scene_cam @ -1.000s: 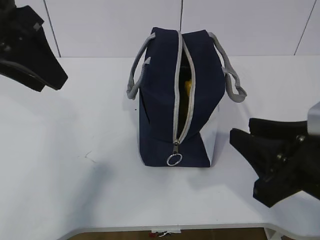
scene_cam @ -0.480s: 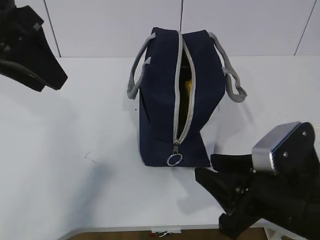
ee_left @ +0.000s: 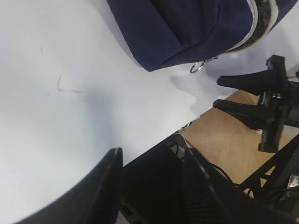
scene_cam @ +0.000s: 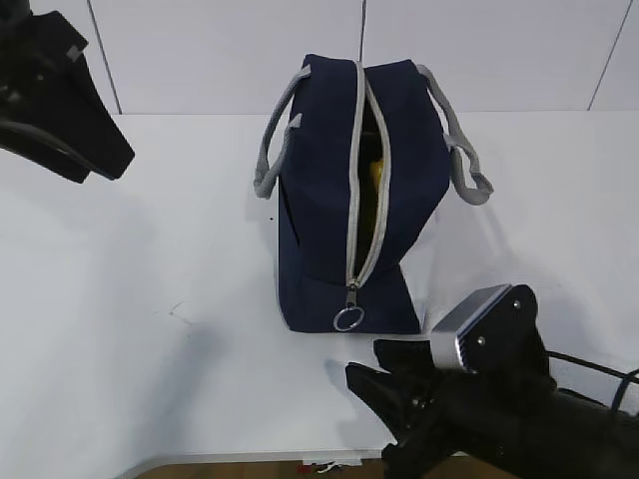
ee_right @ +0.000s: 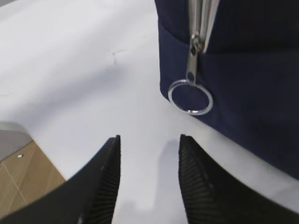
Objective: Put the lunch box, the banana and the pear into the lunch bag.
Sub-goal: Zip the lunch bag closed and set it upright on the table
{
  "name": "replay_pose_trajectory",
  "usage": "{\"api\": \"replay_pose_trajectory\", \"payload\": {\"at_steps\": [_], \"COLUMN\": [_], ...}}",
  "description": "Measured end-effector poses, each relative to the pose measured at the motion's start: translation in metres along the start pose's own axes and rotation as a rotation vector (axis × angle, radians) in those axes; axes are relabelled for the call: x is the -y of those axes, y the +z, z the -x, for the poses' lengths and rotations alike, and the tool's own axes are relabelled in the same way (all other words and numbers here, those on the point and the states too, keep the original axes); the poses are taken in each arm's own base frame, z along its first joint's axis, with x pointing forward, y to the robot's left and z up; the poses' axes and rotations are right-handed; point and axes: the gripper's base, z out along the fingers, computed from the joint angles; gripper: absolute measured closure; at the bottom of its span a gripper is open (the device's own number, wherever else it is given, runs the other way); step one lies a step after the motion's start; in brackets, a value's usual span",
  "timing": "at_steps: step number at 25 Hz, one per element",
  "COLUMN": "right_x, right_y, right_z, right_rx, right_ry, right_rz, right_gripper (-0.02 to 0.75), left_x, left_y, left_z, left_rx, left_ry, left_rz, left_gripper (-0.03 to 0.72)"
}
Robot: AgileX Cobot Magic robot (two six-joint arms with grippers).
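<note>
Centrally in the exterior view, the navy lunch bag (scene_cam: pixel 354 190) stands on the white table (scene_cam: pixel 150 329), its long axis running from the top of the frame down toward the bottom. Its grey zipper (scene_cam: pixel 361 180) follows that axis and is parted along most of its length, showing a sliver of yellow (scene_cam: pixel 371 172) inside; which fruit that is cannot be told. The slider sits at the lower end of the bag, with the ring pull (scene_cam: pixel 347 319) hanging against the navy end panel. Grey woven handles (scene_cam: pixel 270 150) arch out to either side of the bag.

At the lower right of the frame, the right gripper (scene_cam: pixel 371 384) lies low over the table's front edge, just below the ring pull and not touching it. In the right wrist view its two ribbed fingers (ee_right: pixel 105 182) are spread moderately apart with nothing between them, and the ring pull (ee_right: pixel 190 97) hangs above the gap.

At the upper left of the exterior view, the left gripper (scene_cam: pixel 105 160) hovers well apart from the bag. Its fingers (ee_left: pixel 100 186) are parted in the left wrist view, holding nothing.
</note>
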Motion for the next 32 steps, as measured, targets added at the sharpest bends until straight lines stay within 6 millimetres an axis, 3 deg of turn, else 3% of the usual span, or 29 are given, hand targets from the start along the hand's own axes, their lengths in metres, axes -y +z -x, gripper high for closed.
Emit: {"api": "replay_pose_trajectory", "payload": {"at_steps": [16, 32], "right_x": [0.014, 0.005], "right_y": [0.047, 0.054], "right_z": [0.006, 0.012], "right_rx": [-0.015, -0.008], "right_ry": [0.060, -0.020], "right_rz": [-0.099, 0.014], "right_gripper": [0.395, 0.396], "left_x": [0.000, 0.000], "left_y": [0.000, 0.000], "left_z": [0.000, 0.000], "left_rx": [0.000, 0.000], "left_ry": [0.000, 0.000], "left_rz": [0.000, 0.000], "left_gripper": [0.367, 0.369]}}
